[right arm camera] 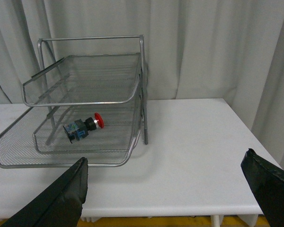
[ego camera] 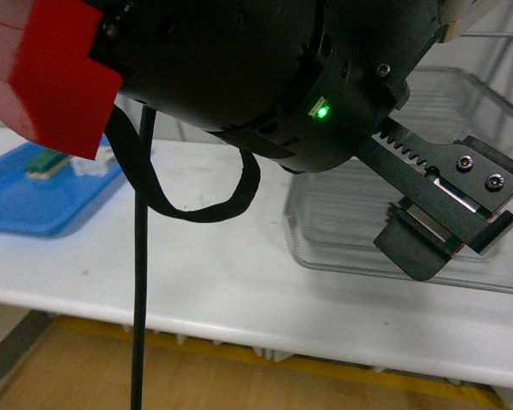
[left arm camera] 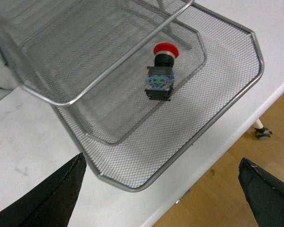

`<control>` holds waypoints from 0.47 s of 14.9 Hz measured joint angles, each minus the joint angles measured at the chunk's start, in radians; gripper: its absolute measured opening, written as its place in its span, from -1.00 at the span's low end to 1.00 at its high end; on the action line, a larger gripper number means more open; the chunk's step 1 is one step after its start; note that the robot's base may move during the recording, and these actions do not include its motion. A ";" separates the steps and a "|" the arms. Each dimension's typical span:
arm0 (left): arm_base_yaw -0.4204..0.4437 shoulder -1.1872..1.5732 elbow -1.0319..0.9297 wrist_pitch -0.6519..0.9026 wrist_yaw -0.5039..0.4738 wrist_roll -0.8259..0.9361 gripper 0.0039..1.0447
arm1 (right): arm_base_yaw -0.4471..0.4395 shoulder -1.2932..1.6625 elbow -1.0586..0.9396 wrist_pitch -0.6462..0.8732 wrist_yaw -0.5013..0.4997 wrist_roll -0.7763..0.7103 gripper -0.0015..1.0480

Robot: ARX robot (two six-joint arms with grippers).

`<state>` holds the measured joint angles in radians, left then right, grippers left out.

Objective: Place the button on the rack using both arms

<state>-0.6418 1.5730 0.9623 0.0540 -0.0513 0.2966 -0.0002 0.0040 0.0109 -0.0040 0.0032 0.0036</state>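
One button (left arm camera: 160,78) lies on its side on the mesh of the one rack (left arm camera: 222,94), under the top tier, with its red cap toward the rear posts. That mesh is the bottom tier. Nothing touches the button.

The left hand (left arm camera: 162,161) hangs above the rack's front edge, its two fingers (left arm camera: 52,198) spread wide and holding nothing. The right hand (right arm camera: 165,158) is well apart from the rack, at the edge of the white bench (right arm camera: 194,142), also spread wide and empty.

In the front view one black arm (ego camera: 222,60) fills the top. It has a red block (ego camera: 47,77) at 10 o'clock and a cable (ego camera: 138,256) hanging toward 7 o'clock. The rack sits at 3 o'clock. One blue tray (ego camera: 26,213) at 9 o'clock carries two parts, a green-and-cream switch (ego camera: 47,162) and a white piece (ego camera: 92,168).
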 joint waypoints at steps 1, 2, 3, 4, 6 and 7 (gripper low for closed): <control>0.010 -0.029 -0.094 0.197 -0.088 -0.034 0.79 | 0.000 0.000 0.000 0.000 0.000 0.000 0.87; 0.048 -0.061 -0.218 0.461 -0.293 -0.116 0.58 | 0.000 0.000 0.000 0.002 -0.003 -0.001 0.87; 0.092 -0.157 -0.394 0.632 -0.418 -0.191 0.37 | 0.000 0.000 0.000 -0.001 -0.001 -0.001 0.87; 0.169 -0.286 -0.556 0.763 -0.393 -0.239 0.13 | 0.000 0.000 0.000 -0.001 0.000 -0.001 0.87; 0.307 -0.439 -0.667 0.810 -0.314 -0.278 -0.36 | 0.000 0.000 0.000 0.000 -0.003 -0.001 0.87; 0.330 -0.481 -0.726 0.785 -0.267 -0.286 -0.60 | 0.000 0.000 0.000 0.000 -0.003 -0.001 0.87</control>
<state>-0.3122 1.0924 0.2359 0.8387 -0.3180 0.0109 -0.0002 0.0040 0.0109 -0.0036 0.0002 0.0029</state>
